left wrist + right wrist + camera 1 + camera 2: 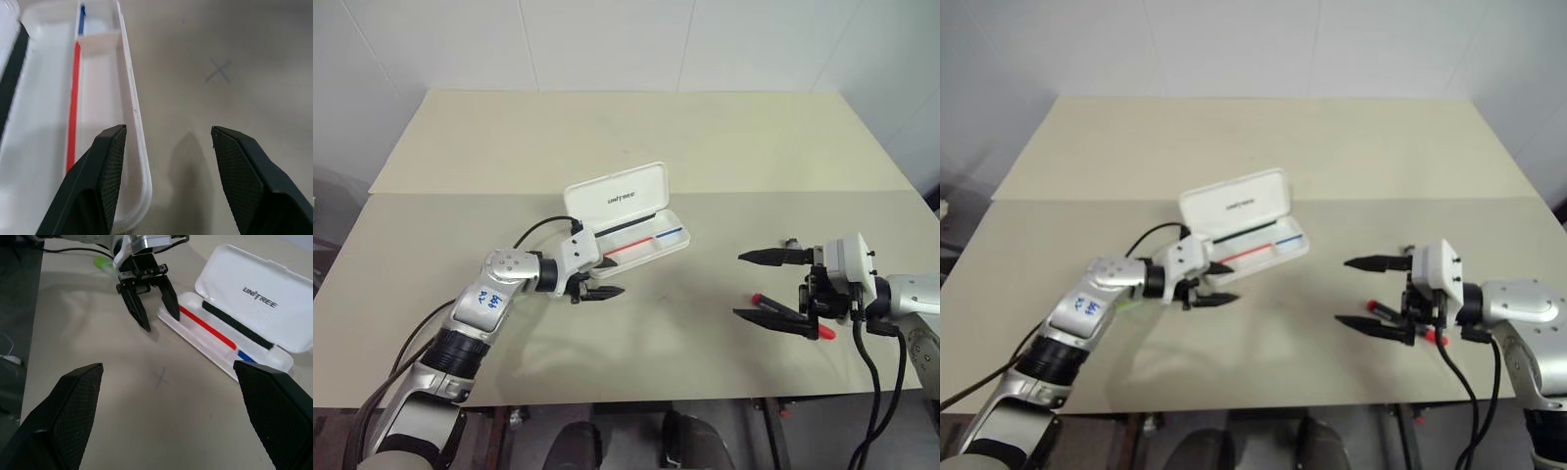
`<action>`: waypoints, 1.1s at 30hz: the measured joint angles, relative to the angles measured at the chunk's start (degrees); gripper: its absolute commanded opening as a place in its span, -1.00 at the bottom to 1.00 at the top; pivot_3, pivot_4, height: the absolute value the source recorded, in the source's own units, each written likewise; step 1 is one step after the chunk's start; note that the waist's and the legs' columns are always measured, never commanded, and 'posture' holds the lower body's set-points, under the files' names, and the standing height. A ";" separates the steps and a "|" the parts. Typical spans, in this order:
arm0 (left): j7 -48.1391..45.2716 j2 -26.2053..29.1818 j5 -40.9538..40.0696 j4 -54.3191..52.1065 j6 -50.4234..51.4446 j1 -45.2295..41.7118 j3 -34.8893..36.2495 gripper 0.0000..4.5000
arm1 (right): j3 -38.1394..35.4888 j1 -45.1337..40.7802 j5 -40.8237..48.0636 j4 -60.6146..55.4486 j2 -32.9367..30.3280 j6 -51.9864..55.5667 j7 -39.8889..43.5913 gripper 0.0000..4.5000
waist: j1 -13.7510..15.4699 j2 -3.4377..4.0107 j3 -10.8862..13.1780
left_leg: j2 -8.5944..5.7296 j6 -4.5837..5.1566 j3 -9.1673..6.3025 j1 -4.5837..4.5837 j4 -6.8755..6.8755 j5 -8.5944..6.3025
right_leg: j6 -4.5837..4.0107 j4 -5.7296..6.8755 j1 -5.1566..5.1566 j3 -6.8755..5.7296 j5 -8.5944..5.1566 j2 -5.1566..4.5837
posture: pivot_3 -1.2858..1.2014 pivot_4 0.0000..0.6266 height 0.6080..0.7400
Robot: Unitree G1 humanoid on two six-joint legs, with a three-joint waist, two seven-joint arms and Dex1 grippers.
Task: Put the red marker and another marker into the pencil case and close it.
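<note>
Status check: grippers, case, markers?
Left gripper open, empty, at the near end of the case. Right gripper open, empty, over the red marker. Case open, no marker inside. Green marker behind the left arm.

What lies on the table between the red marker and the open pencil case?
Nothing visible. The red marker lies under the open right gripper, and bare table with only a faint pencilled cross stretches from there to the open pencil case.
</note>
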 measured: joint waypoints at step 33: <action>-3.24 -0.13 6.94 -3.62 9.85 -5.92 -5.91 -0.99 | -1.27 -7.26 -0.26 1.79 -2.52 1.53 0.51 1.00 | 0.89 -0.01 -0.07 | -0.01 0.00 -0.01 0.03 0.06 0.01 | 0.00 0.02 0.07 0.00 0.00 -0.01 | 0.03 -0.52 1.00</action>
